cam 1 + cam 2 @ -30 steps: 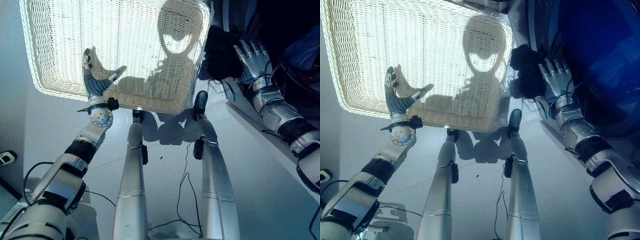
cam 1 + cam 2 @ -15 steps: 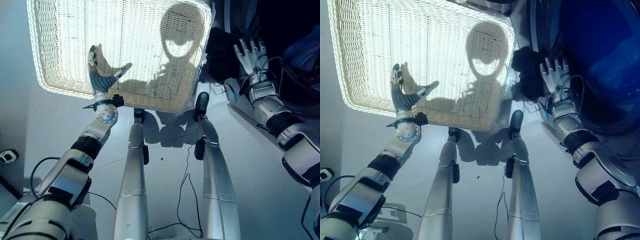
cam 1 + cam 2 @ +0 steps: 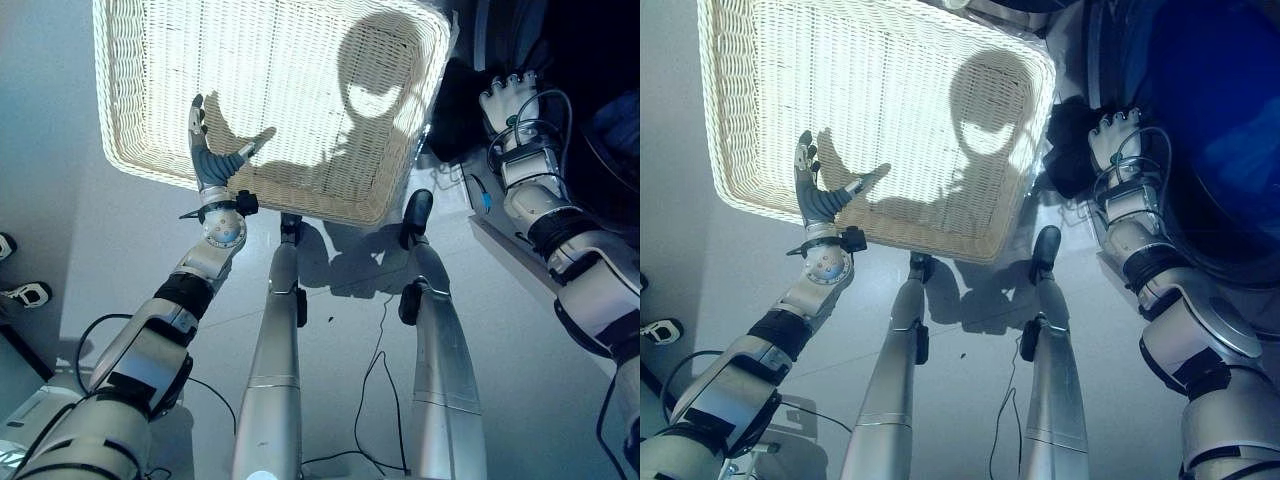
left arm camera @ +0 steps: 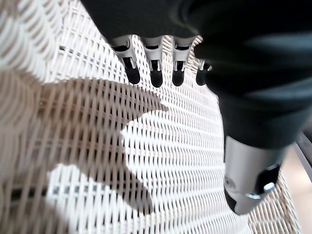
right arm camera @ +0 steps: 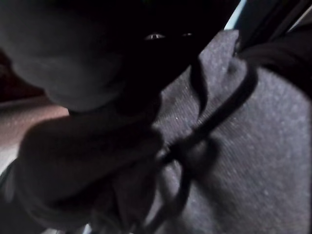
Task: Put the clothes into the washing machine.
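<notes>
We note left hand [image 3: 212, 158] over white wicker basket [image 3: 300, 60], fingers [image 4: 156, 73] straight and apart, right hand [image 3: 1110, 140] on dark garment [image 3: 1070, 150], garment bunched at its fingertips beside washing machine opening [image 3: 1210, 110], right fingers closing

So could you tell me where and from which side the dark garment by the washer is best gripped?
Probably at its bunched folds facing the basket, coming from the floor side. The dark garment hangs in a crumpled heap at the washer edge, and the right hand already rests on it there. The left hand hovers open over the basket.
</notes>
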Robot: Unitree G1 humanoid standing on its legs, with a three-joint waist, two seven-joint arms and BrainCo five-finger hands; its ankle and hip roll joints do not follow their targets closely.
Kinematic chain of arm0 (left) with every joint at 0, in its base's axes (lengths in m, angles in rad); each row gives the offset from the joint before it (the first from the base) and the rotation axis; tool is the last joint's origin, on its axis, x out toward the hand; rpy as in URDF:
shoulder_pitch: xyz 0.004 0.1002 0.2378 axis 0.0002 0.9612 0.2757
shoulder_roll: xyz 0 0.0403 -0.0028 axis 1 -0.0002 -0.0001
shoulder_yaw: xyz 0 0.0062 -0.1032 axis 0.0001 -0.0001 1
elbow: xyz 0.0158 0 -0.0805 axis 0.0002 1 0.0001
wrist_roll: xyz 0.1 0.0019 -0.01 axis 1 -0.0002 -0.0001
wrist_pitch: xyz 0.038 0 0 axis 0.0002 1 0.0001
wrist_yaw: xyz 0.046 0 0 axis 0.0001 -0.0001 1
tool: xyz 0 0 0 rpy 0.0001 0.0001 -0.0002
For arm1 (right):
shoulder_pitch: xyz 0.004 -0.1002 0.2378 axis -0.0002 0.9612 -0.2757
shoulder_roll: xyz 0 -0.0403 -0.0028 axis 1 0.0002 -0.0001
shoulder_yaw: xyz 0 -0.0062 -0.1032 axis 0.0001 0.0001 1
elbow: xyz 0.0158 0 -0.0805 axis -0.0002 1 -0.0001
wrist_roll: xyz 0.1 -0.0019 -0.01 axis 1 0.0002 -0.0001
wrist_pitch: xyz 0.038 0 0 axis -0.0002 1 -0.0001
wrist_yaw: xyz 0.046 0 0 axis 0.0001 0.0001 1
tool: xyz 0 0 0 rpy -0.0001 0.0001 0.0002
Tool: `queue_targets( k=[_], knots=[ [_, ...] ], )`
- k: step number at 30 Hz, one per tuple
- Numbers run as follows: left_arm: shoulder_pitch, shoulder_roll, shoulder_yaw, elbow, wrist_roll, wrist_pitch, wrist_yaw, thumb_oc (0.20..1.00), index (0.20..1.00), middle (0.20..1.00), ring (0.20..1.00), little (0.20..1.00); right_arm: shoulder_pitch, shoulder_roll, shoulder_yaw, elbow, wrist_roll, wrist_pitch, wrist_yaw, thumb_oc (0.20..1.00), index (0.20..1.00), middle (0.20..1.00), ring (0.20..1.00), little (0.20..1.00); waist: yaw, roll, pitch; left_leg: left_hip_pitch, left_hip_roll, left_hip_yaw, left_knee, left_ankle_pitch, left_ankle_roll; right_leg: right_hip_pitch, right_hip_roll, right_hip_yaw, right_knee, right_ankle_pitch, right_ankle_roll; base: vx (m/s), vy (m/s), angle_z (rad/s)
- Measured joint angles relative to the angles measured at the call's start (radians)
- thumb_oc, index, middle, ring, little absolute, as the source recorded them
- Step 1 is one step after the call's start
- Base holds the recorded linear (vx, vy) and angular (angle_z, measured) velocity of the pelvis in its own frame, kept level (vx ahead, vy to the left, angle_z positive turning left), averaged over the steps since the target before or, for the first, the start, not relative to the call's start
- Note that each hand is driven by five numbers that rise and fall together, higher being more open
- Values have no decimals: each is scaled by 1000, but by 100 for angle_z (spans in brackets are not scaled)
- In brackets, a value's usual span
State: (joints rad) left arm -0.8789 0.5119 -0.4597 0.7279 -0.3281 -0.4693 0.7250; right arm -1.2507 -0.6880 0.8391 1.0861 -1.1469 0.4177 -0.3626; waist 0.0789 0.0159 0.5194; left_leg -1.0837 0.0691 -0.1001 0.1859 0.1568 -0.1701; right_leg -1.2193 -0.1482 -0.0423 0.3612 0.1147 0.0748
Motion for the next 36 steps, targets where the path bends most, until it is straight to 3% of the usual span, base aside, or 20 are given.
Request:
queue_targets(
  k=[6, 8, 13, 17, 21, 24, 29, 36],
  knots=[
    [-2, -3, -1, 0, 0, 0, -8, 1000, 1000, 1000, 1000, 1000, 7, 10, 0, 21, 5, -14, -17, 200, 200, 200, 200, 200, 7, 0, 0, 0, 0, -4, 0, 0, 0, 0, 0, -1, 0, -1, 1, 0, 0, 0],
    [-2, -2, -7, 0, 0, 0, -8, 1000, 1000, 1000, 1000, 1000, 8, 10, -1, 22, 79, -34, -59, 200, 200, 200, 200, 200, 7, 0, 0, 0, -1, -6, 0, 1, -1, 0, 0, -2, 0, -1, 1, 0, 0, 0],
    [-1, -3, -21, 0, 0, 0, -8, 1000, 1000, 1000, 1000, 1000, -4, 10, -25, 10, 506, -143, -172, 200, 200, 200, 200, 200, 3, 0, 0, 0, -1, -7, 1, 1, -1, 0, 0, -2, 1, -1, 1, 0, 0, 0],
    [1, -1, -20, -2, 1, 1, -8, 1000, 1000, 1000, 1000, 1000, 9, 10, -172, -118, 956, -232, -199, 200, 200, 200, 200, 200, -9, 0, 0, -1, -1, -7, 0, 1, -1, 0, 0, -2, 1, -1, 1, 0, 0, 0],
    [6, -1, -2, -12, 1, 4, -9, 1000, 1000, 1000, 1000, 1000, 61, 7, -326, -257, 1268, -281, -222, 200, 200, 200, 200, 200, -16, 0, 0, -4, -1, -6, -1, 0, -1, -5, 1, -2, 1, -2, 0, 0, 0, 0],
    [14, 3, 12, -31, 1, 6, -8, 1000, 1000, 1000, 1000, 1000, 113, 6, -410, -330, 1432, -330, -236, 200, 200, 200, 200, 200, -23, 0, 0, -6, -1, -5, -2, 0, -1, -9, 1, -1, 1, -2, -1, 0, 0, 0],
    [40, 9, 41, -42, 1, 8, -7, 1000, 1000, 1000, 1000, 1000, 212, 26, -589, -399, 1728, -497, -237, 200, 200, 200, 200, 200, -42, -1, 1, -6, 1, 0, -3, -1, -2, -9, 2, 2, -6, -1, -1, 0, 5, -1],
    [61, 20, 50, -43, 2, 4, 3, 1000, 1000, 1000, 1000, 1000, 225, 26, -644, -323, 1980, -649, -282, 200, 200, 200, 200, 200, -63, -3, 2, -6, 3, 3, -3, -3, -1, -4, 5, 2, -21, 7, -3, 0, -5, -1]
  ],
)
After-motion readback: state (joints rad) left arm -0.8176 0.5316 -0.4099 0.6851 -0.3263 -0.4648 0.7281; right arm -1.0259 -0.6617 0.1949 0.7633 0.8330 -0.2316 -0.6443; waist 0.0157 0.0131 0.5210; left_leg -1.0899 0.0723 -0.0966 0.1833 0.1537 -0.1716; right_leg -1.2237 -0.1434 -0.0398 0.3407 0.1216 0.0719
